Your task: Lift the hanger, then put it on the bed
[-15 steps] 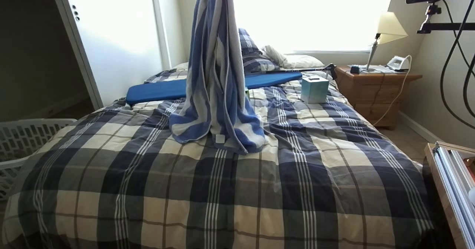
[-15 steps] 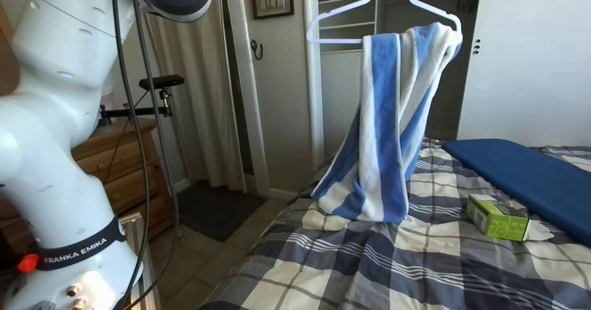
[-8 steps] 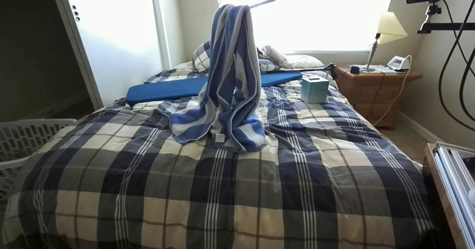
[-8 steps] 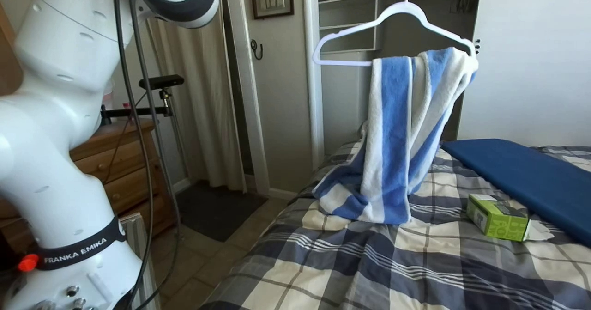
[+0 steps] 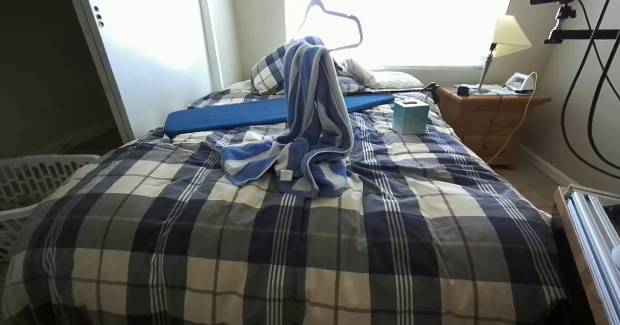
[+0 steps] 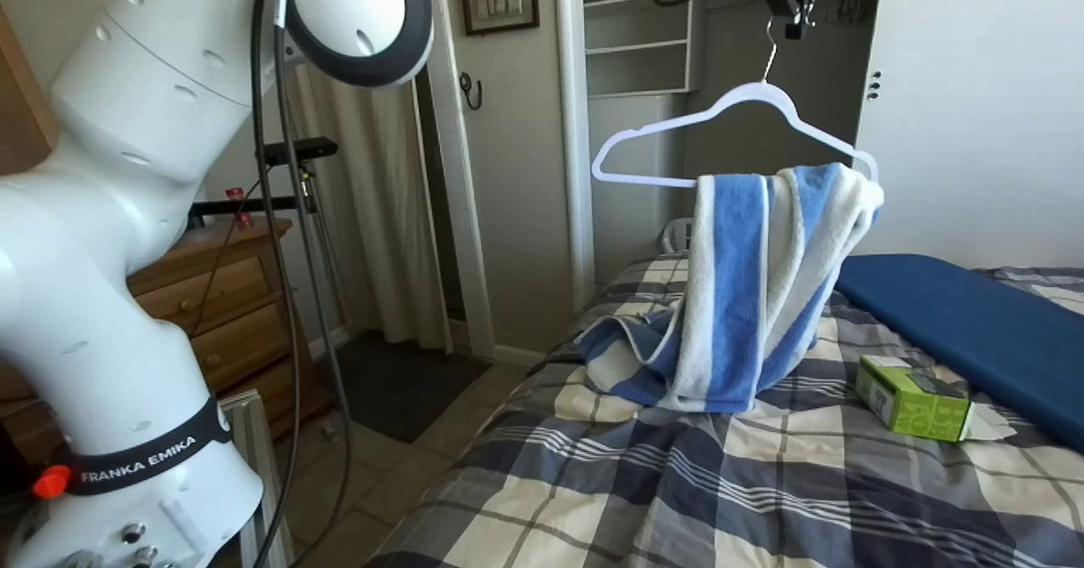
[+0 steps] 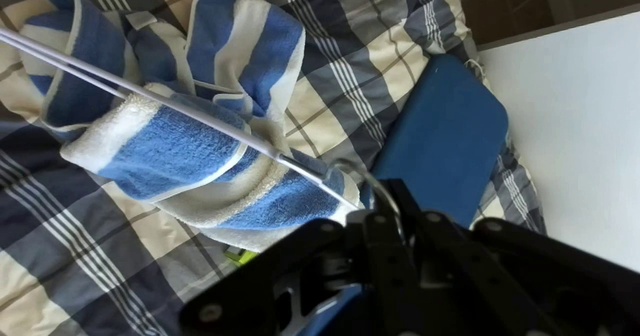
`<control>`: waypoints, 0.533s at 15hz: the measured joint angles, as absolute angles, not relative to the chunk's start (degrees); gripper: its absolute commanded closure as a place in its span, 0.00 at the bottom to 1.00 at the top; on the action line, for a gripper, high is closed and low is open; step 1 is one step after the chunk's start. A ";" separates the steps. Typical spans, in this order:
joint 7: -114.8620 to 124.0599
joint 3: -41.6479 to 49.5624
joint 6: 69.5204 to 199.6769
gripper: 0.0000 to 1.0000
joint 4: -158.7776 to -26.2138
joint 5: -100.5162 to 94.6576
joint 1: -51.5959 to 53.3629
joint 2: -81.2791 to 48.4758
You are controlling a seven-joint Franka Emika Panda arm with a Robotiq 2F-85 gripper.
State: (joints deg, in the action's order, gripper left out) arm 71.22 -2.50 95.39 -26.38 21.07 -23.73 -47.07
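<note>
Below the fingers (image 7: 384, 256): plaid bed (image 5: 290, 267) bearing blue board (image 7: 445, 130), striped towel's (image 6: 737, 289) lower end | Fingers: clenched on hanger (image 6: 758, 91) hook | Behind them, in an exterior view: closet shelves (image 6: 635, 46)

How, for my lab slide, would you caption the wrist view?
End effector holding a clothes hanger, a striped towel draped from it onto the plaid comforter.

This is a home bedroom: the bed (image 5: 237, 267) has pillows (image 5: 266, 75) at its far end, and far right a lamp (image 5: 508, 35) stands on a nightstand (image 5: 474, 116).
</note>
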 measured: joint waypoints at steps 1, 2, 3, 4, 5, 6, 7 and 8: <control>71.21 -2.40 95.11 0.99 -26.40 20.99 -23.77 -48.03; 71.21 -2.24 94.44 0.99 -26.41 20.84 -23.80 -48.95; 71.23 -2.08 93.33 0.97 -26.44 20.70 -23.84 -49.85; 71.24 -1.85 91.78 0.97 -26.45 20.34 -23.88 -50.64; 71.24 -1.67 90.74 0.97 -26.45 19.99 -23.90 -51.37; 71.24 -1.57 90.38 0.97 -26.45 19.88 -23.90 -51.83; 71.24 -1.52 90.24 0.97 -26.45 19.84 -23.90 -52.02; 71.24 -1.51 90.18 0.97 -26.42 19.82 -23.90 -52.02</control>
State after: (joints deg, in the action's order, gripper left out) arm 71.24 -1.51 90.18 -26.42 19.82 -23.90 -52.02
